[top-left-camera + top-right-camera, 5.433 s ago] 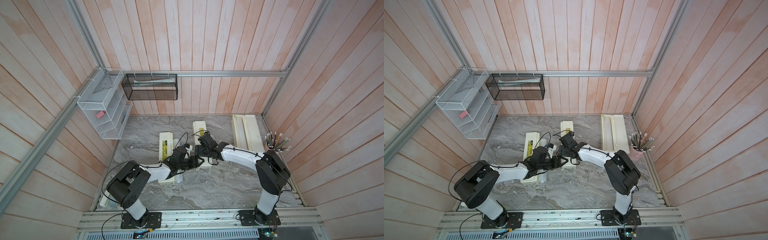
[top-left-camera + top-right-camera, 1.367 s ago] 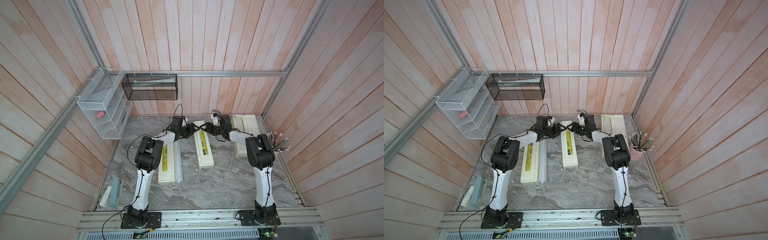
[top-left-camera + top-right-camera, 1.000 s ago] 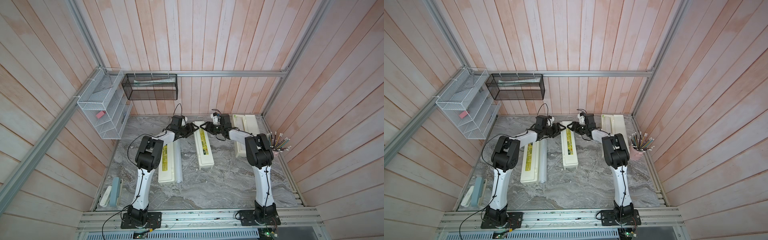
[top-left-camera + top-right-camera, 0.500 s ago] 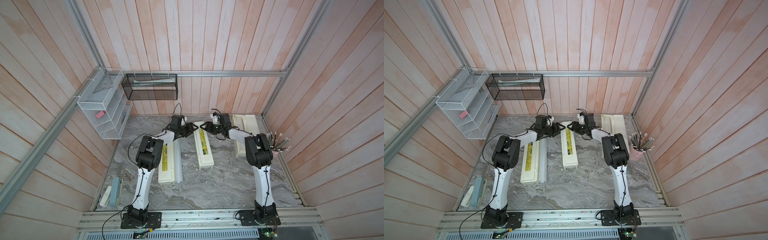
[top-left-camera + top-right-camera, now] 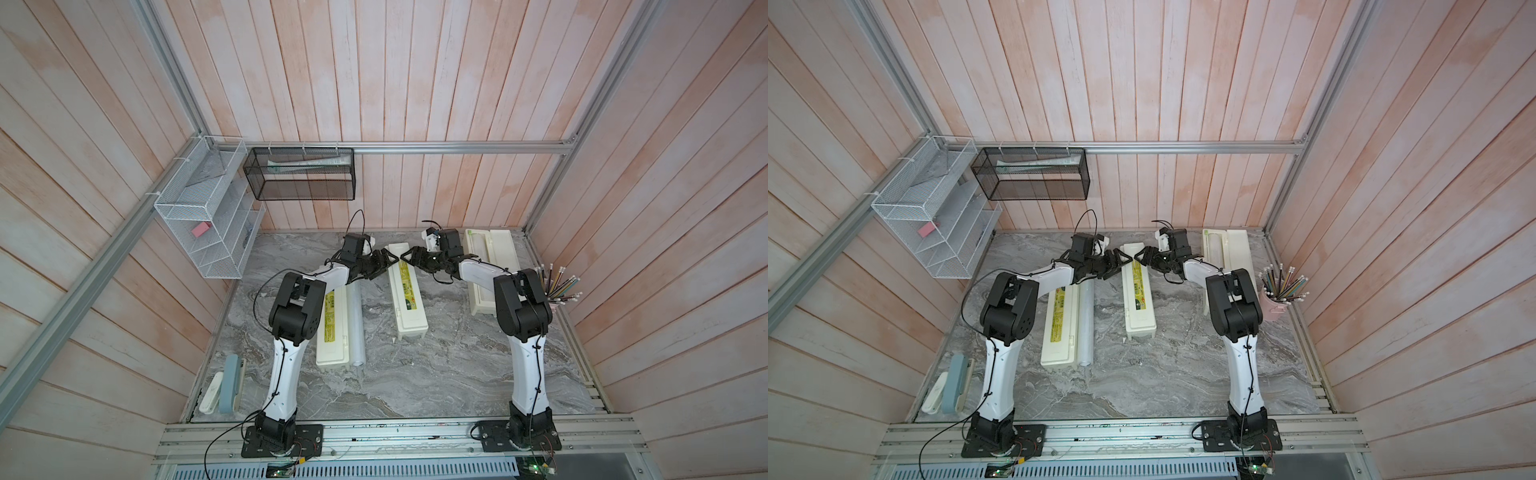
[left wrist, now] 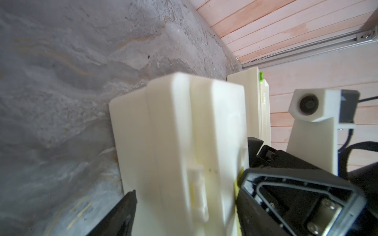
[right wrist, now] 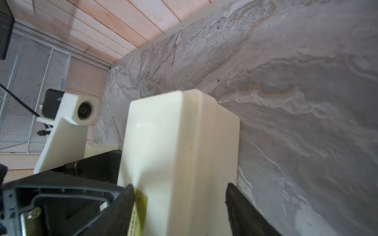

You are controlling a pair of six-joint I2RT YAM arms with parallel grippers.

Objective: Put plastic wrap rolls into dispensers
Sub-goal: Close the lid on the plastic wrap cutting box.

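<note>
Left hand (image 5: 388,262) and right hand (image 5: 409,261): jaws apart, astride the far end of the closed cream plastic dispenser box (image 5: 411,320) with the yellow label. We cannot tell whether they press on it. A translucent film roll (image 5: 357,324) lies on the grey marble tabletop (image 5: 415,374) near that box, on its left-arm side. Our judgement: withdraw both hands straight and together, so the box does not skew.

arms (image 5: 286,374): white links | joints (image 5: 297,309): black | cables (image 5: 232,436): black, thin | wrist cameras (image 6: 313,106): white housings
</note>
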